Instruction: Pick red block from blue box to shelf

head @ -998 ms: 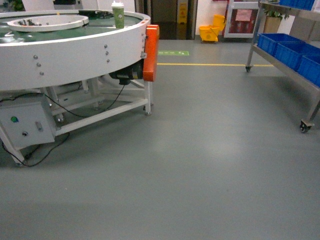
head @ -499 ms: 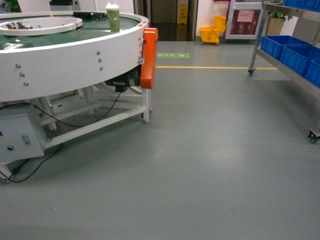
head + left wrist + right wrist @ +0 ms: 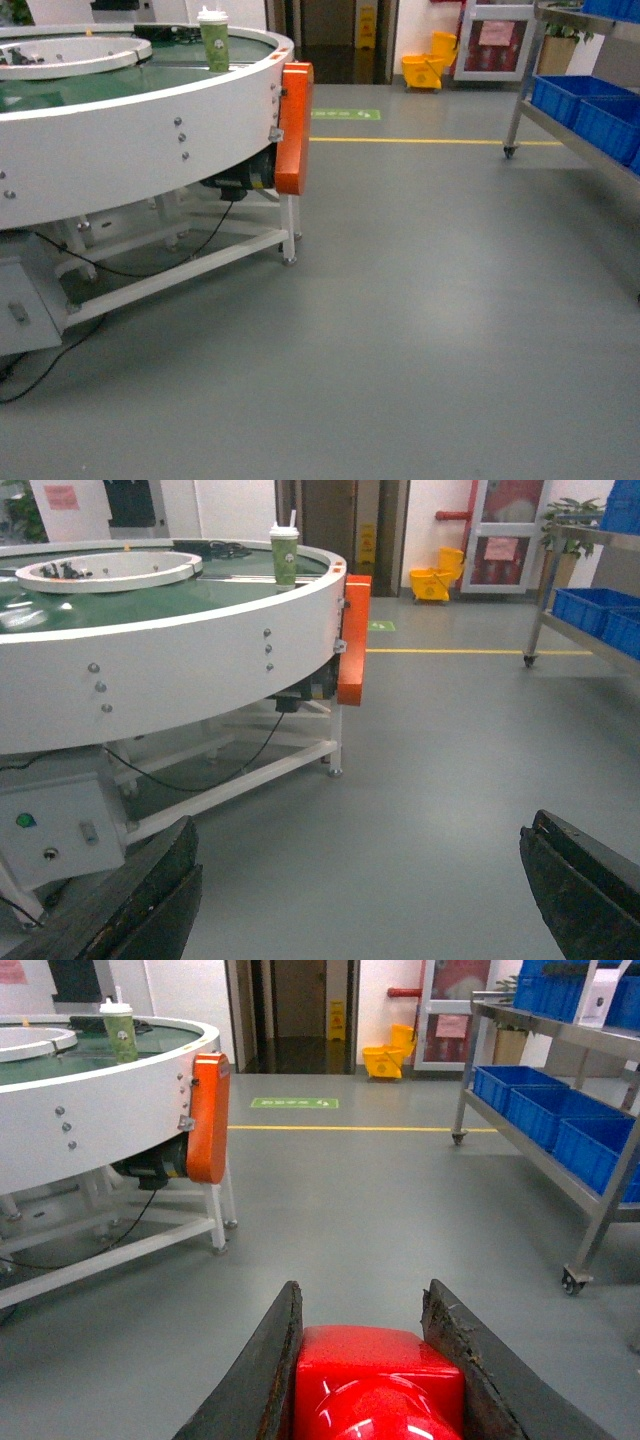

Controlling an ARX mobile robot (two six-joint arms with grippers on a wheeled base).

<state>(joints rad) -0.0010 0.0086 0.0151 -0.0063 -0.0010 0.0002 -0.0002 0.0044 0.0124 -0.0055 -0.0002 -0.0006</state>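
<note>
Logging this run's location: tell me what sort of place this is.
Probably a factory or warehouse floor: a round conveyor table, a steel shelf with blue crates, and a yellow line on grey floor.

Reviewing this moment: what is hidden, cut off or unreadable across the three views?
- Blue boxes: partly cut off by the right edge in every view.
- Red block, right wrist view: bottom cut by the frame edge, sides covered by the right gripper.
- Shelf: cropped by the right edge in every view.
- Left gripper: only finger ends show, at the bottom edge.
- Cup logo: too small to read.
</note>
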